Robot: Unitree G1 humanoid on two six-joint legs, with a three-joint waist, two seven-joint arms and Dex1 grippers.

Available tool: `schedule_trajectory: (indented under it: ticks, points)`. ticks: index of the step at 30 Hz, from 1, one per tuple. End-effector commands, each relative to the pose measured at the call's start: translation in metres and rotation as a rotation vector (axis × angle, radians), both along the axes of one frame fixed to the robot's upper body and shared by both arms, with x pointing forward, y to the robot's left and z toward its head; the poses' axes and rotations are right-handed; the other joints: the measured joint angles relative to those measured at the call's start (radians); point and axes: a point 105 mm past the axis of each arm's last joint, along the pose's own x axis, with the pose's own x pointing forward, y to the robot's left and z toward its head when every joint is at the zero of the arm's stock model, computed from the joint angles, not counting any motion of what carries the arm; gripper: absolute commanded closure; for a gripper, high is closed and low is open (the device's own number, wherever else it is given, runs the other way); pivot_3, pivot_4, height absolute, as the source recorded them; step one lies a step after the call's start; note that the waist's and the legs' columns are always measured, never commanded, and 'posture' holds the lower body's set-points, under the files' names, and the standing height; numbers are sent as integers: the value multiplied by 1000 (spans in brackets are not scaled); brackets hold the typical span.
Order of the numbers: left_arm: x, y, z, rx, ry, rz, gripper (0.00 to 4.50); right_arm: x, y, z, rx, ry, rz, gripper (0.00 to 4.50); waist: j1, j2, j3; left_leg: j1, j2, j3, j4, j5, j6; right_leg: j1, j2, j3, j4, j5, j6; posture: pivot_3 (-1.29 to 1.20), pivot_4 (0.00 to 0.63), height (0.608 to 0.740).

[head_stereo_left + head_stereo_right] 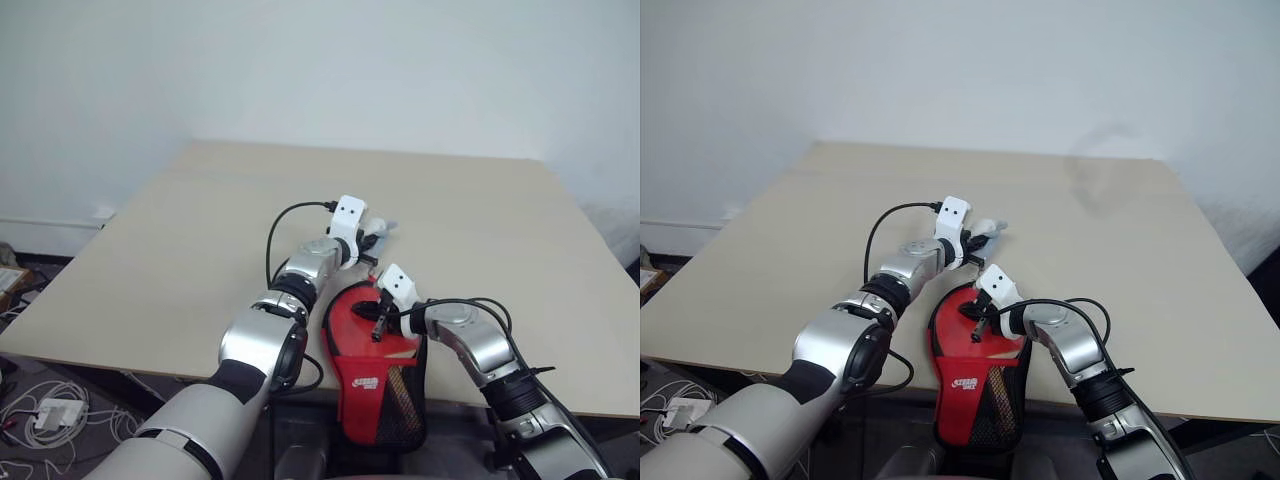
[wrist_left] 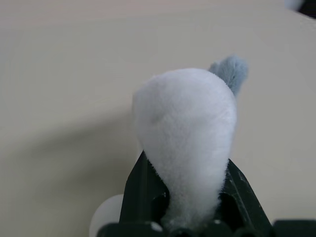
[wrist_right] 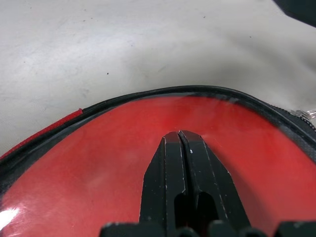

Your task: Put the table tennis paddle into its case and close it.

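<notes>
The case (image 1: 385,400), black and red with a mesh panel and a white logo, lies at the table's front edge, its lower part hanging over the edge. Within its black zipper rim (image 3: 148,96) shows the paddle's round red face (image 1: 350,305); the handle is hidden. My right gripper (image 1: 380,325) is shut, fingertips (image 3: 173,140) resting on that red face (image 3: 89,163). My left gripper (image 1: 373,242) hovers over the table just behind the case. It is shut on a whitish soft wad (image 2: 185,128) with a blue-grey tip.
The beige table (image 1: 200,250) stretches back to a white wall. Cables and a power strip (image 1: 50,410) lie on the floor at the left.
</notes>
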Motion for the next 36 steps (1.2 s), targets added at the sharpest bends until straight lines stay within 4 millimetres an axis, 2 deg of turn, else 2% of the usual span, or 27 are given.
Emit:
schedule_trajectory:
  ticks: [1,5,9,13,18,22,26,36]
  points:
    - [-1,-22,52,3,-239,-196,4182,-17,-6,-37,-91,140,5,4500,0,0,0,0,0,0,0,0,0,0,0,0,0,0,0,0,0,707]
    - [-15,-17,43,67,-277,-368,4182,-16,-7,-36,-91,139,3,4500,-2,0,0,0,0,1,0,0,0,0,0,1,0,0,0,0,0,707]
    - [-27,1,34,119,-265,-520,4182,-15,-7,-36,-92,138,0,4500,-4,1,0,0,0,0,0,0,0,0,0,1,0,0,0,0,0,707]
    - [-37,21,33,157,-279,-658,4182,-14,-8,-36,-93,137,-1,4500,-4,1,0,0,0,0,0,0,0,-1,0,1,-1,0,-1,0,0,707]
    - [-52,30,35,127,-309,-799,4182,-13,-8,-35,-97,133,1,4500,-4,1,0,0,0,0,0,0,0,-1,0,1,-1,-1,-1,0,0,707]
    - [-58,27,34,85,-349,-819,4182,-13,-8,-35,-97,132,2,4500,-4,1,0,0,1,0,0,0,0,-1,0,2,-1,-1,-1,0,0,707]
    - [-68,17,21,94,-371,-862,4182,-13,-8,-34,-98,132,5,4500,-3,1,0,0,1,0,0,0,0,-1,0,2,-1,-1,-1,0,0,707]
    - [-72,-1,2,127,-369,-827,4182,-17,-10,-31,-98,130,14,4500,0,1,0,0,0,0,0,0,0,0,0,2,-1,-1,0,0,0,707]
